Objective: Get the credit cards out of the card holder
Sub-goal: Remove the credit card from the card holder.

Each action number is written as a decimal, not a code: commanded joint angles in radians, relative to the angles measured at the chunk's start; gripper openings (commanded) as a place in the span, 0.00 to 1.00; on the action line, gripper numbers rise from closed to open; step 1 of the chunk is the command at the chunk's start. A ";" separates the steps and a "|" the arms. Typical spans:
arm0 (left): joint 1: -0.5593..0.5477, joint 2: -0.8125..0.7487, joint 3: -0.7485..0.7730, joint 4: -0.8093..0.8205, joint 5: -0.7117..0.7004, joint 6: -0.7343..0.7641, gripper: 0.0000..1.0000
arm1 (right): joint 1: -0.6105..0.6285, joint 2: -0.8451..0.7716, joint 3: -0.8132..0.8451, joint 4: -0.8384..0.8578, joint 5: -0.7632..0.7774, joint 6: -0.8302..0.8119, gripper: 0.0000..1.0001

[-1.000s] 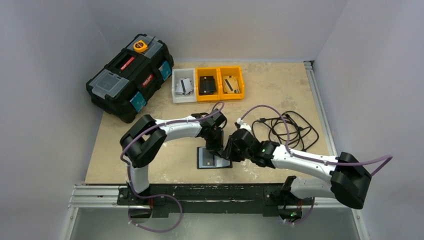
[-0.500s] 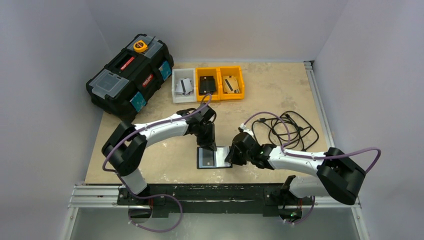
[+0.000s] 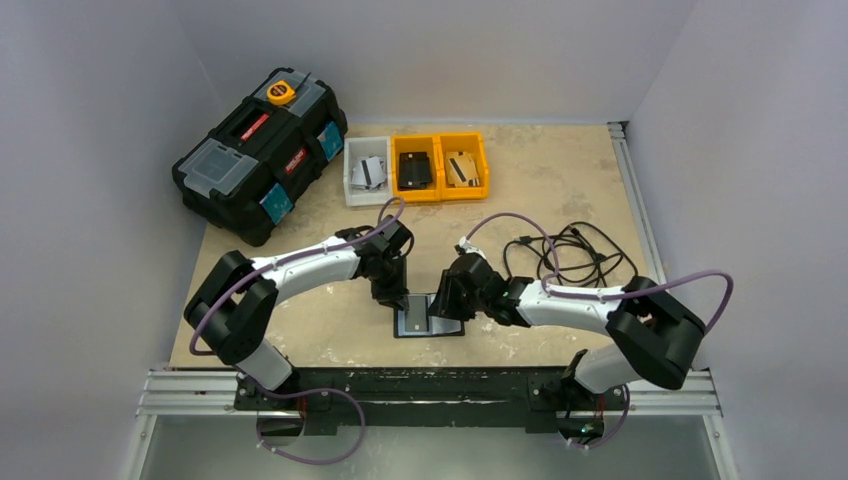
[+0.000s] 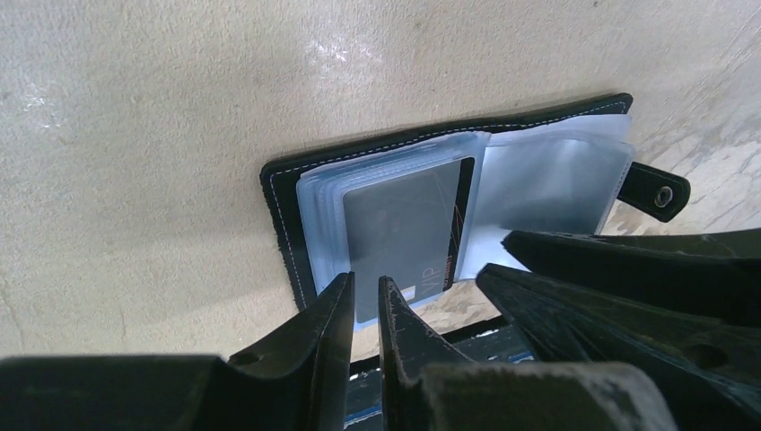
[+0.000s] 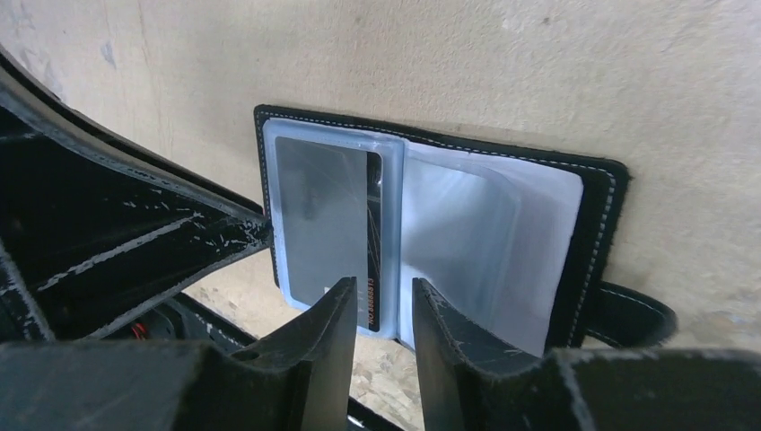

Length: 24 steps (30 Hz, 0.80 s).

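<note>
The holder (image 3: pixel 428 322) lies open and flat on the table (image 3: pixel 560 170), close to its near edge, with the 2 grippers meeting over it; bare tabletop runs from there back to a row of 3 bins (image 3: pixel 416 196); a cable (image 3: pixel 572 255) lies coiled to the right and a toolbox (image 3: pixel 255 150) sits well apart at the far left. The tabletop is tan and speckled; the holder is black, stitched along its rim, with clear glossy sleeves (image 4: pixel 547 193) and a snap tab (image 4: pixel 660 193) on one side. 1 sleeve holds a grey card (image 4: pixel 399 235) with a dark stripe, lettered VIP. The left gripper (image 4: pixel 363 294) sits at that sleeve's edge, its jaws a thin slit; I cannot tell whether they pinch anything. The right gripper (image 5: pixel 381 310) has its jaws a little apart over the card's striped edge, clamping nothing. The white bin (image 3: pixel 349 175) holds pale flat pieces; the middle bin (image 3: pixel 398 170) a black item; the right bin (image 3: pixel 465 193) a pale one.
</note>
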 commanded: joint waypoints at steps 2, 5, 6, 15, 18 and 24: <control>0.004 -0.031 -0.007 0.018 -0.021 0.030 0.15 | -0.002 0.057 0.046 0.057 -0.040 -0.020 0.30; 0.004 -0.022 -0.012 0.033 -0.011 0.035 0.15 | -0.003 0.075 0.039 0.071 -0.041 -0.015 0.31; 0.004 -0.019 -0.014 0.040 -0.005 0.036 0.14 | -0.003 0.082 0.036 0.074 -0.042 -0.014 0.32; 0.004 0.015 -0.020 0.068 0.013 0.036 0.12 | -0.011 0.129 0.003 0.129 -0.066 0.004 0.32; 0.004 0.033 -0.019 0.070 0.013 0.033 0.11 | -0.015 0.138 -0.005 0.141 -0.075 0.006 0.32; -0.002 0.065 -0.025 0.094 0.030 0.024 0.09 | -0.034 0.156 -0.036 0.197 -0.115 0.015 0.31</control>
